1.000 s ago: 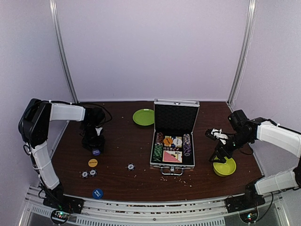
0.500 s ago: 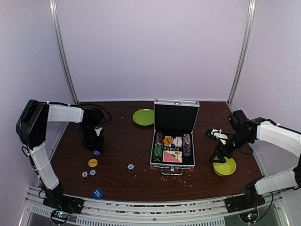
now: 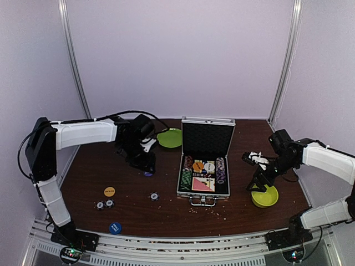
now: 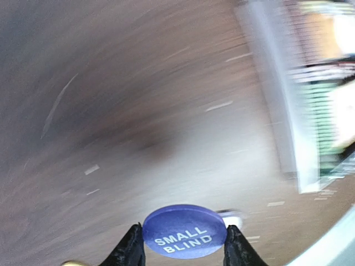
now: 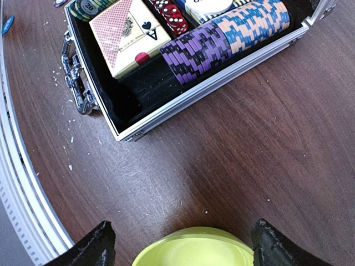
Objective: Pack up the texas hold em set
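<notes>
Near edge, top view: blue disc (image 3: 115, 227), two loose chips (image 3: 100, 205), third chip (image 3: 154, 195), orange disc (image 3: 109, 192) on table (image 3: 83, 180). Centre: case (image 3: 203, 178), lid upright. Right wrist view shows purple chip row (image 5: 194, 52), card deck (image 5: 130, 36), red dice (image 5: 172, 14) inside. Right gripper (image 5: 182, 235) spread wide, nothing held, over bowl (image 5: 191, 252). Left wrist view, blurred, alone shows left gripper (image 4: 183, 245) pinching purple disc (image 4: 186, 224) reading SMALL BLIND. Far: green plate (image 3: 169, 137).

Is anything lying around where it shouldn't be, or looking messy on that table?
Yes. Left of the open case, pieces lie loose on the table: an orange disc, a blue disc near the front edge, and three striped chips. Pale crumbs speckle the wood in front of the case.
</notes>
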`<action>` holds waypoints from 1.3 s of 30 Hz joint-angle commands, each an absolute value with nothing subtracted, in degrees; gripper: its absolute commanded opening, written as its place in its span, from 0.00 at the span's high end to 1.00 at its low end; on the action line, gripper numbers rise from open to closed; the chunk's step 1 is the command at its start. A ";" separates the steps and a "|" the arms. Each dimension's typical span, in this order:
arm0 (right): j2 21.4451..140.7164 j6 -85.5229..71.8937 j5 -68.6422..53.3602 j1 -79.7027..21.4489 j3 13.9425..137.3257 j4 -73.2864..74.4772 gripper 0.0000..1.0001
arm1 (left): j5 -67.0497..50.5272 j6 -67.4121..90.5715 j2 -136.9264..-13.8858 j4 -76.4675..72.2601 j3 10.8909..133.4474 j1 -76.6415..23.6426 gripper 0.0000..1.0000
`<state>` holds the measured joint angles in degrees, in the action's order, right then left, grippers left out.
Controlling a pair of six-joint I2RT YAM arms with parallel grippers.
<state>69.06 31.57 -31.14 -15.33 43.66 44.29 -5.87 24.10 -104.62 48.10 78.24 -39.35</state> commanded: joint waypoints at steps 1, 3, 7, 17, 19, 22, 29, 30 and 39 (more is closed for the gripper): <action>68.58 31.56 -30.50 -14.98 44.53 44.34 0.15 | -8.91 26.55 -107.91 47.59 87.49 -46.08 0.59; 68.56 31.43 -30.43 -15.03 44.55 44.23 0.15 | -10.04 27.21 -110.28 46.13 91.18 -48.48 0.59; 68.42 31.31 -30.57 -15.02 44.45 44.05 0.15 | -14.26 29.25 -116.53 41.79 97.89 -51.50 0.58; 68.65 31.33 -30.65 -14.98 44.31 44.29 0.15 | -14.39 29.18 -129.50 38.59 112.65 -53.53 0.58; 68.78 31.37 -30.67 -15.03 44.32 44.25 0.15 | -12.65 29.17 -131.02 38.03 113.90 -53.53 0.58; 69.07 31.38 -30.59 -15.00 44.44 44.42 0.15 | -10.18 29.45 -133.19 37.47 115.23 -53.53 0.58; 68.82 31.38 -30.50 -14.94 44.30 44.47 0.15 | -4.55 29.85 -136.47 37.04 117.80 -53.58 0.57; 68.82 31.38 -30.45 -14.93 44.33 44.43 0.15 | -3.59 29.93 -136.67 37.06 117.91 -53.53 0.57; 69.67 31.64 -30.59 -14.88 44.43 44.82 0.15 | 0.71 30.82 -137.93 37.03 118.17 -53.52 0.57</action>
<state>69.21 31.55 -31.03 -15.33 43.66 44.27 -2.33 29.54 -136.35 38.59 116.66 -53.69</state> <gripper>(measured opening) 0.849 0.444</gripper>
